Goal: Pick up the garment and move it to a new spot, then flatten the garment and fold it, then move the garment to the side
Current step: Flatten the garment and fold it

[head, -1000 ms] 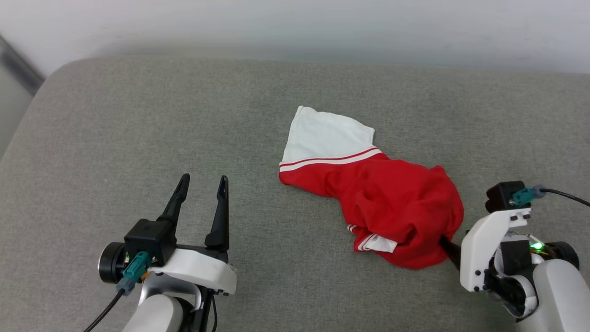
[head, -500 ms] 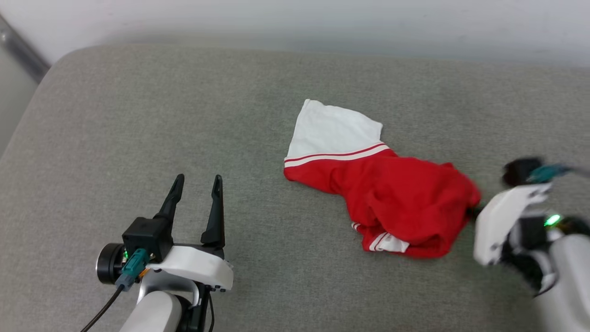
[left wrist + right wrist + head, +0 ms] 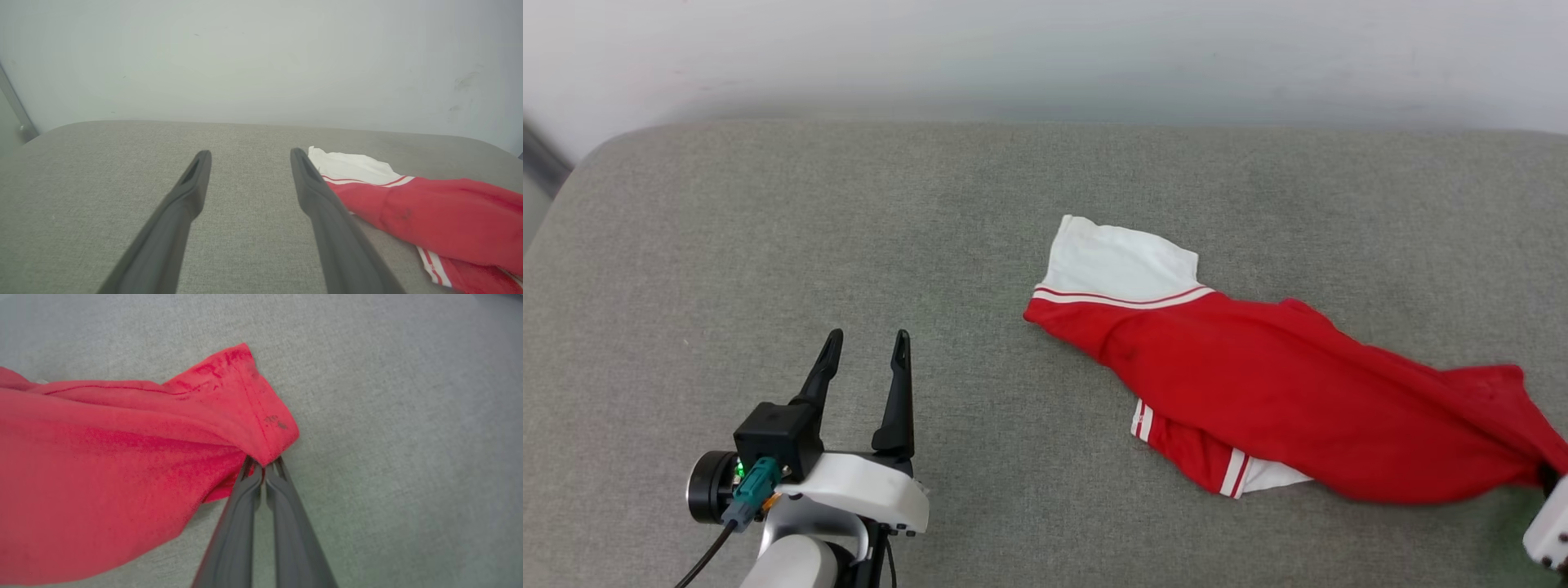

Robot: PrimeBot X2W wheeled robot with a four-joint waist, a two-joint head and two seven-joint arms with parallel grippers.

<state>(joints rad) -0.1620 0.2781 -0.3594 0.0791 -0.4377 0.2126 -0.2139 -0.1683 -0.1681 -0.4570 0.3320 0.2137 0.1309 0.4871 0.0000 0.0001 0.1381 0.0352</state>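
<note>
The garment [image 3: 1282, 392], a red jersey with a white sleeve and striped trim, lies stretched out across the right half of the grey cushion [image 3: 849, 229]. In the right wrist view my right gripper [image 3: 263, 467] is shut on the garment [image 3: 122, 465], pinching a red hem corner. Its white housing shows at the head view's lower right edge. My left gripper [image 3: 864, 343] stands open at the lower left, well left of the cloth, with nothing between its fingers. From the left wrist camera, the left gripper [image 3: 250, 157] is seen with the garment [image 3: 441, 212] off to its right.
A pale wall [image 3: 1045, 49] runs behind the cushion's far edge. The cushion's rounded left corner [image 3: 596, 155] drops off toward a dark strip at the far left. Bare grey fabric spreads between my left gripper and the garment.
My right gripper shut on the garment's hem and pulled it to the right, stretching the bunched cloth out long. The head camera shifted. The left gripper stayed open.
</note>
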